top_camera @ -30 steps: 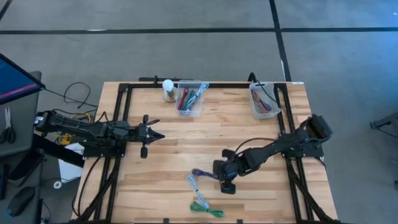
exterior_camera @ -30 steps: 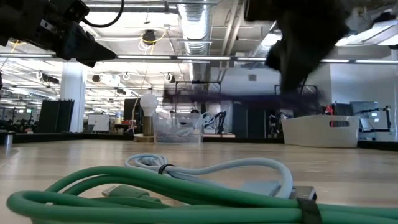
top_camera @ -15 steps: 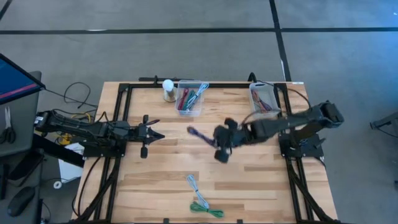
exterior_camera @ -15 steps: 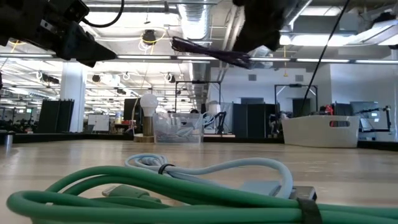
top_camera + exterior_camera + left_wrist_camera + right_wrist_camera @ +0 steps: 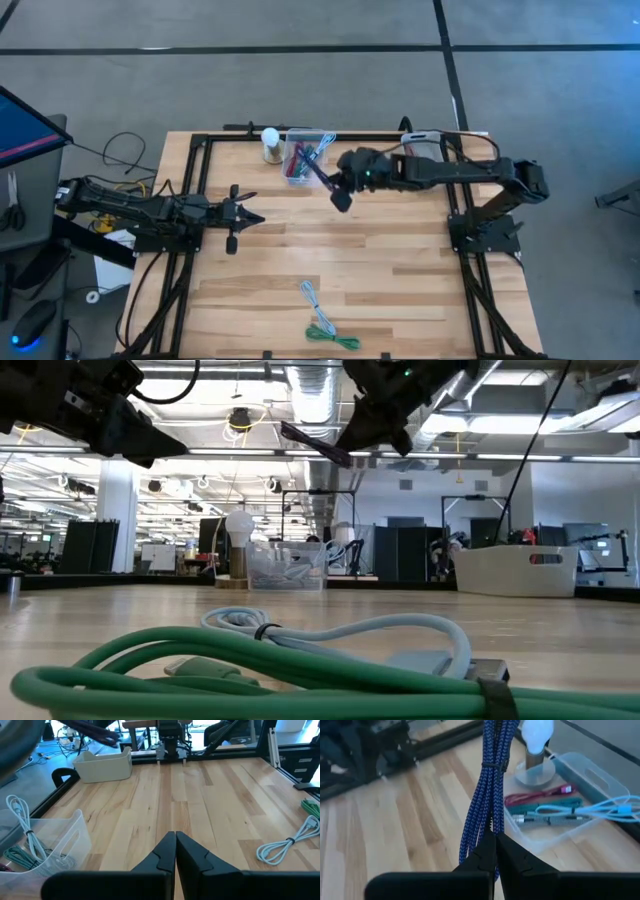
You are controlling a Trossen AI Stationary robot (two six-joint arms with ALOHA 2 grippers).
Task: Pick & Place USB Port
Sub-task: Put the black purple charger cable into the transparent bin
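Note:
A blue-purple braided cable bundle (image 5: 492, 780) is in my right gripper (image 5: 495, 842), which is shut on it. In the high view the right gripper (image 5: 337, 187) hovers beside the clear bin (image 5: 305, 158) at the table's far middle, with the cable (image 5: 318, 172) pointing at the bin. The low view shows the cable (image 5: 315, 445) high above the table. My left gripper (image 5: 255, 216) waits shut over the table's left side. A grey cable (image 5: 313, 296) and a green cable (image 5: 332, 337) lie flat near the near edge. My right gripper pinches the folded cable bundle between its two fingers at one end of the bundle (image 5: 490, 827), several strands together. The fingers lie along the cable. The bundle is lifted clear of the table and sticks out forward past the fingertips toward the clear bin (image 5: 575, 815).
The clear bin holds red, green and light-blue cables. A light bulb on a stand (image 5: 271, 143) is just left of it. A white bin (image 5: 422, 162) with cables sits at the far right. Black frame rails (image 5: 196, 190) run along the table's sides. Bare wood lies in the middle.
My right gripper has carried the blue-purple cable up from the table's near middle, toward the far edge and slightly left, to beside the clear bin. The cable is lifted well clear of the table. The gripper stayed shut on it.

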